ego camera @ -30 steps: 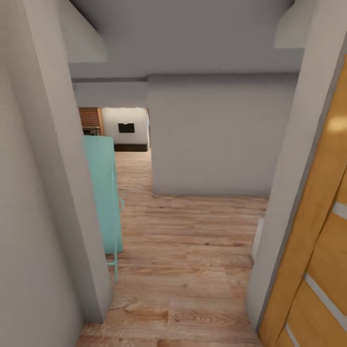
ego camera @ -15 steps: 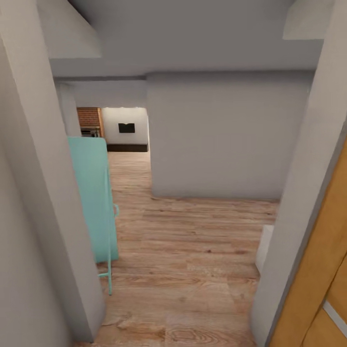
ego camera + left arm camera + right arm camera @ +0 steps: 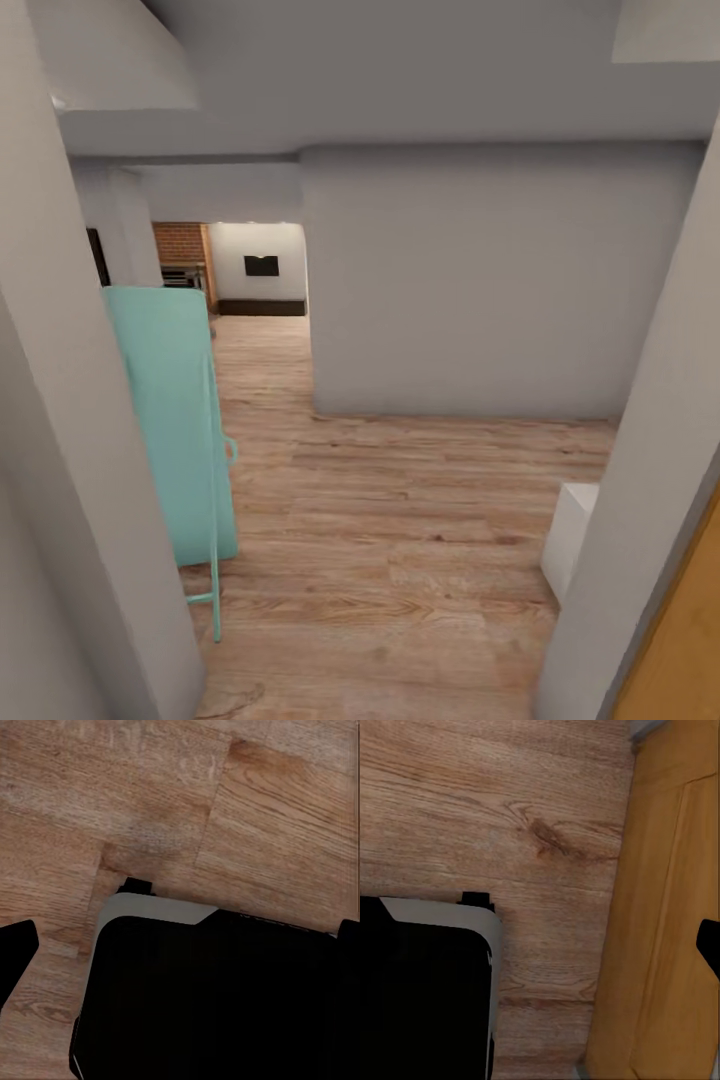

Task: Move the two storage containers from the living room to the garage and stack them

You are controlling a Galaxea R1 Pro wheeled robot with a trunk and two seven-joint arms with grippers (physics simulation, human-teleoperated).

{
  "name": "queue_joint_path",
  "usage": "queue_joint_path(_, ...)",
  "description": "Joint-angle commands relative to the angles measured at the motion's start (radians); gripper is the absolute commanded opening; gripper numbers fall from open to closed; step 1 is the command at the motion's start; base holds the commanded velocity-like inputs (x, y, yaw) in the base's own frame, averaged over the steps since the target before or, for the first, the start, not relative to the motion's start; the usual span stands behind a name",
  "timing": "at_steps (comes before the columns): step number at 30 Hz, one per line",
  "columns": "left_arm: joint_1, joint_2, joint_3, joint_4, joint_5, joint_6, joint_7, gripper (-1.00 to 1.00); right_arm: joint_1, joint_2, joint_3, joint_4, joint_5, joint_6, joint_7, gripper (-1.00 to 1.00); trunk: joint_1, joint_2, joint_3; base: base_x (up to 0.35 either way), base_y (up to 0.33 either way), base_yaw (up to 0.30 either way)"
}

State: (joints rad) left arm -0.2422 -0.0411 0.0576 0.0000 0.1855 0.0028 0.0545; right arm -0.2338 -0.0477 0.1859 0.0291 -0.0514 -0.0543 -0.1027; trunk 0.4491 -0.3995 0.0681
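The head view looks down a hall with a wood floor (image 3: 400,520), a teal panel (image 3: 170,420) on the left and the living room (image 3: 235,265) far off. The right wrist view shows an orange door (image 3: 667,907) beside the robot's black base (image 3: 420,997). Whether either gripper's jaws are open or closed, I cannot tell.

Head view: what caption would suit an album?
Wood-plank hallway beyond a doorway, turquoise panel at left, brick fireplace far ahead.

Bare light wood-plank floor (image 3: 400,520) runs open ahead between grey wall edges (image 3: 70,500). A turquoise panel on thin legs (image 3: 175,430) narrows the left side; a small white block (image 3: 570,535) juts right.
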Motion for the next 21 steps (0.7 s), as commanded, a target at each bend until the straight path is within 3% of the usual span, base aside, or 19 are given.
queue_joint_path(1,0.0,0.0,0.005,0.0,0.003,0.0,0.002,1.0,-0.001,0.0,0.007,0.003,-0.005,-0.005,-0.002,1.0,0.001,-0.001,0.0,0.322,0.0,0.0)
queue_joint_path(21,0.0,0.0,0.005,0.0,0.003,0.0,0.002,1.0,-0.001,0.0,0.007,0.003,-0.005,-0.007,-0.002,1.0,0.001,-0.001,0.0,0.322,0.0,0.0)
